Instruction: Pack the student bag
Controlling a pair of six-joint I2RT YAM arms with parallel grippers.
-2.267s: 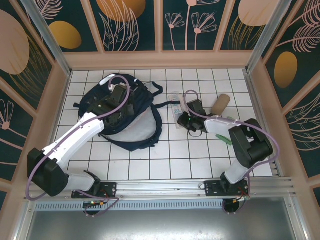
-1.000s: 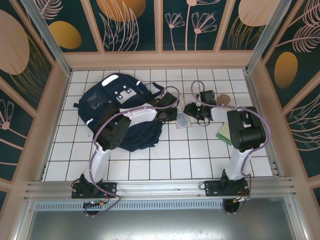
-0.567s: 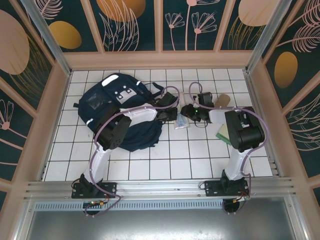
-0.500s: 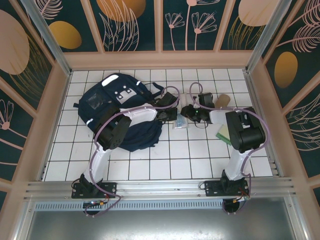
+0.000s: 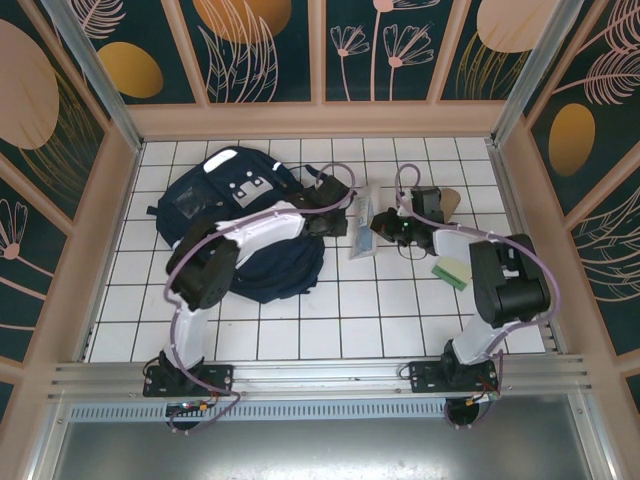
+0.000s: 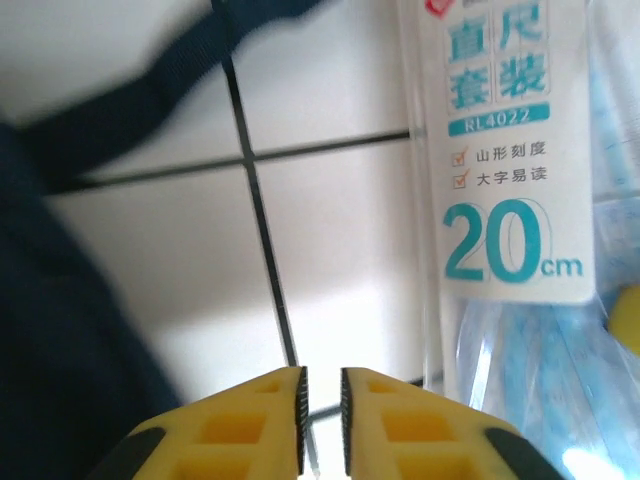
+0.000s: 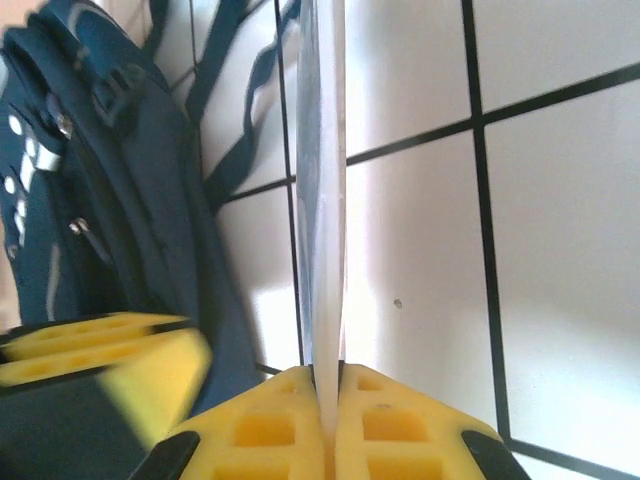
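Left of my right hand (image 7: 328,388), which is clamped on the ruler pack (image 7: 325,200), lies the bag (image 5: 205,205). My left hand (image 6: 322,388) is barely apart and empty. I judge packing barely begun, since the pack is outside the bag.

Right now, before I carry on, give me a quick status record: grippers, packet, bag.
left gripper: fingers barely parted, nothing between them, over bare tile
right gripper: shut on the edge of the ruler packet
ruler packet: right of the student bag, outside it
student bag: lying on the tiled table
packing: packet not yet in bag
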